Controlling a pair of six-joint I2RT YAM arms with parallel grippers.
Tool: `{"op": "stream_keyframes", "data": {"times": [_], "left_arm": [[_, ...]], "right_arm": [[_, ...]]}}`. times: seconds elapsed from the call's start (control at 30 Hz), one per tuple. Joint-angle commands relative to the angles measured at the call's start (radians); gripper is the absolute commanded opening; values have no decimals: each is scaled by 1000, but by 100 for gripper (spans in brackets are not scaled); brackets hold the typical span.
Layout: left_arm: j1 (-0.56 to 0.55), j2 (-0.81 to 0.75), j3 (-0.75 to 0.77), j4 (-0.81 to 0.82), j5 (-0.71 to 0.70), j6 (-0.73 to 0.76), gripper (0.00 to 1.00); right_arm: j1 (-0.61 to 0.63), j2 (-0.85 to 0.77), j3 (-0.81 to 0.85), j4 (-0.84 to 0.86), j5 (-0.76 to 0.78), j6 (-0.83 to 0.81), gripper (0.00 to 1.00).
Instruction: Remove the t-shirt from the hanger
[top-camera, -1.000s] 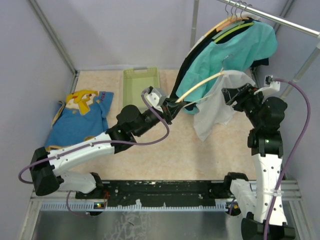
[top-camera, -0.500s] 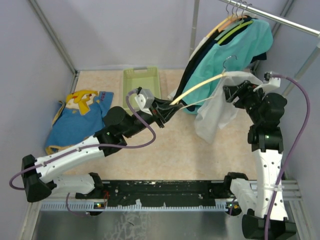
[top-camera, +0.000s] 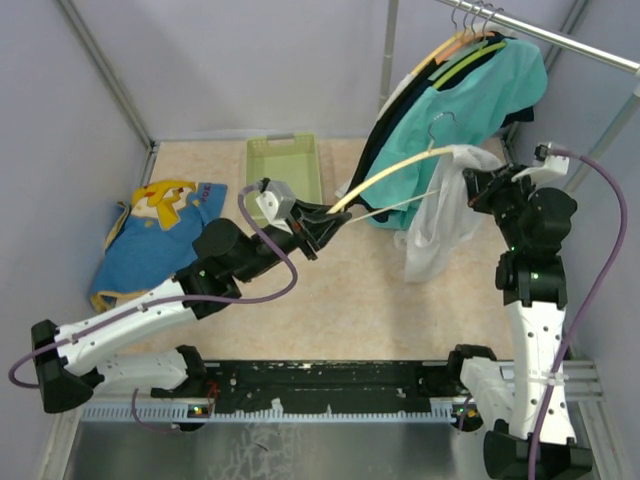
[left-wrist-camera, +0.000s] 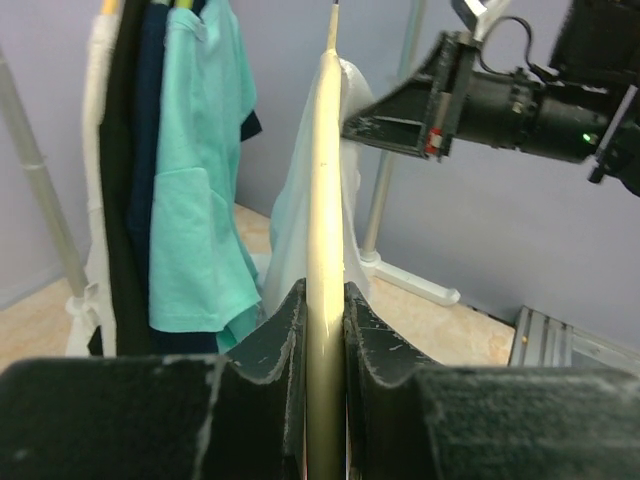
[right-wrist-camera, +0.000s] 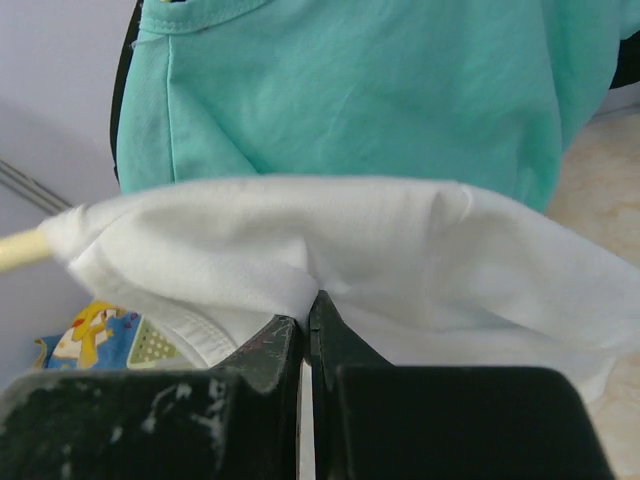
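Observation:
A white t-shirt (top-camera: 437, 225) hangs bunched at the right end of a cream hanger (top-camera: 390, 172) held slanting in mid-air. My left gripper (top-camera: 318, 222) is shut on the hanger's lower left arm; in the left wrist view the hanger (left-wrist-camera: 325, 200) runs up from between the left gripper (left-wrist-camera: 325, 320) fingers. My right gripper (top-camera: 478, 185) is at the shirt's upper right edge. In the right wrist view the right gripper (right-wrist-camera: 307, 315) is shut on a fold of the white t-shirt (right-wrist-camera: 400, 250), and the hanger tip (right-wrist-camera: 20, 248) pokes out at left.
A rail (top-camera: 560, 40) at the back right carries a teal shirt (top-camera: 480, 95) and dark shirts on hangers. A green tray (top-camera: 284, 165) sits at the back. A blue printed shirt (top-camera: 160, 240) lies at left. Walls close in on both sides.
My right gripper has shut on the white t-shirt. The left arm has drawn the hanger leftward, and the shirt has slid and bunched toward the hanger's right end.

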Motion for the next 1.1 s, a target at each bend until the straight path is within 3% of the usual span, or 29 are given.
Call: {"op": "stream_keyframes", "data": {"times": [0.0, 0.27, 0.67, 0.87, 1.07], "left_arm": [[29, -66, 1, 40, -120, 4, 0], [98, -178, -31, -23, -161, 20, 0], [105, -342, -43, -105, -149, 26, 0], [105, -294, -2, -73, -95, 17, 0], [104, -129, 105, -2, 33, 24, 0]], "right_arm": [[6, -71, 20, 48, 79, -11, 0], [6, -90, 53, -10, 189, -23, 0], [6, -61, 93, -75, 291, -23, 0], [6, -44, 67, -77, 199, -10, 0], [6, -67, 9, -102, 115, -7, 0]]}}
